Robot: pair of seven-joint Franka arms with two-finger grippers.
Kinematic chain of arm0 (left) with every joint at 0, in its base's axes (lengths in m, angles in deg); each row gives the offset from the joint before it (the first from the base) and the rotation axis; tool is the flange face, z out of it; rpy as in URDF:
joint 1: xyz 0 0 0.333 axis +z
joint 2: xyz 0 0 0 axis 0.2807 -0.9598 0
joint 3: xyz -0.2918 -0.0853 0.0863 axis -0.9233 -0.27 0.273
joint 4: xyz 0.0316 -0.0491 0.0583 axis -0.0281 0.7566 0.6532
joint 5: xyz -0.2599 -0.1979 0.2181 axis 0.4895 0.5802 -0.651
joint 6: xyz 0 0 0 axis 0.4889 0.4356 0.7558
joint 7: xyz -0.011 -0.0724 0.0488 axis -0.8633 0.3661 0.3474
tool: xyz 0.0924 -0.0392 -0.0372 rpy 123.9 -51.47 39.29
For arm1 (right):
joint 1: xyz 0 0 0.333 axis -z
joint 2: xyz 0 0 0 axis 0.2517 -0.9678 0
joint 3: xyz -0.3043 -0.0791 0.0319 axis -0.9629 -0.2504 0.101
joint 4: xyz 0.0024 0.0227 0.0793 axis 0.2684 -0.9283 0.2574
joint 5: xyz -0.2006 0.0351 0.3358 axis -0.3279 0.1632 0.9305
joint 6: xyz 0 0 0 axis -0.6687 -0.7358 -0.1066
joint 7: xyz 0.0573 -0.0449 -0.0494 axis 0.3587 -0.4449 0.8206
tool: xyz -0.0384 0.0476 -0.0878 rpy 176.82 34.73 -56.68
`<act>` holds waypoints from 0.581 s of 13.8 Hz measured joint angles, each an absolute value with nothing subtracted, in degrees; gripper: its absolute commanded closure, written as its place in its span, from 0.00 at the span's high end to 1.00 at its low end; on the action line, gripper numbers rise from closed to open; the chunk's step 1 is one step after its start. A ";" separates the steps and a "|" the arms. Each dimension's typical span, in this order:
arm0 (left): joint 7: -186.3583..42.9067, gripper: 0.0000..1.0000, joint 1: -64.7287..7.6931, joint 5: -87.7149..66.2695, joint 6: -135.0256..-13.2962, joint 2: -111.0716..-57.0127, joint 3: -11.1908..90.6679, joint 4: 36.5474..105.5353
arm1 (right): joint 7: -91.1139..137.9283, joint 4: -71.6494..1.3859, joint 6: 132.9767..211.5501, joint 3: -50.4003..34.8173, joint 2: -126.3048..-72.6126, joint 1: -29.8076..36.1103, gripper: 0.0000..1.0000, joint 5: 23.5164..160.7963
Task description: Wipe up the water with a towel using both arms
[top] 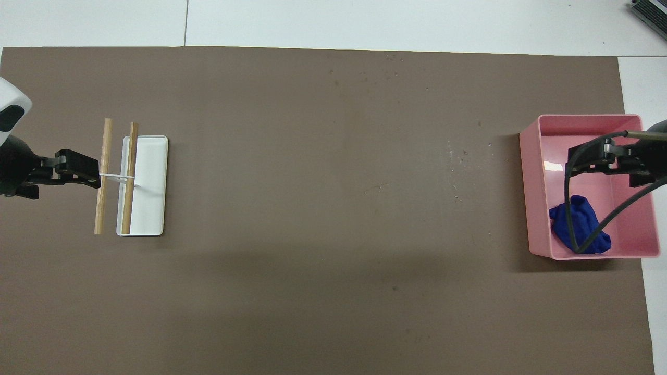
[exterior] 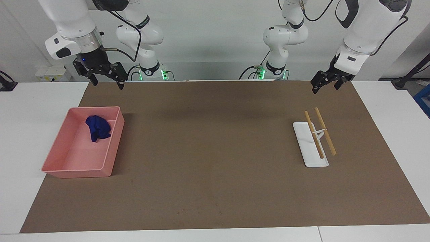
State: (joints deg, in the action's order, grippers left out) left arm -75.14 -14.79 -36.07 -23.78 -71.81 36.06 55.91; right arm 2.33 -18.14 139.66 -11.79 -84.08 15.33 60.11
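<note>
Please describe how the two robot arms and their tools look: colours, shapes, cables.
Both arms are white and rounded, with dark joint bands and black cables. The right tool is black, two-fingered, under a silver wrist ring. The left tool is black too.

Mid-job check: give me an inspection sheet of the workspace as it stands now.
Surface: brown mat on a white table; faint specks of water toward its edge farthest from the robots.
Job's things: blue towel bunched in the pink bin at the right arm's end.
Clutter: white rack with two wooden sticks at the left arm's end.
Grippers: right hand open, raised by the bin; left hand raised by the rack.
Cables: black cable loops over the bin.
Surroundings: white wall.
</note>
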 measured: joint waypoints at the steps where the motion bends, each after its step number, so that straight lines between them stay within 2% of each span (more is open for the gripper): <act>1: -75.14 1.00 -14.86 -36.07 -23.67 -71.81 36.06 55.92 | 2.52 -18.35 139.66 -13.70 -84.02 13.90 1.00 60.11; 8: -75.14 1.00 -15.16 -36.07 -23.34 -71.81 36.14 56.17 | 2.87 -19.34 139.66 -15.09 -83.24 13.03 1.00 60.11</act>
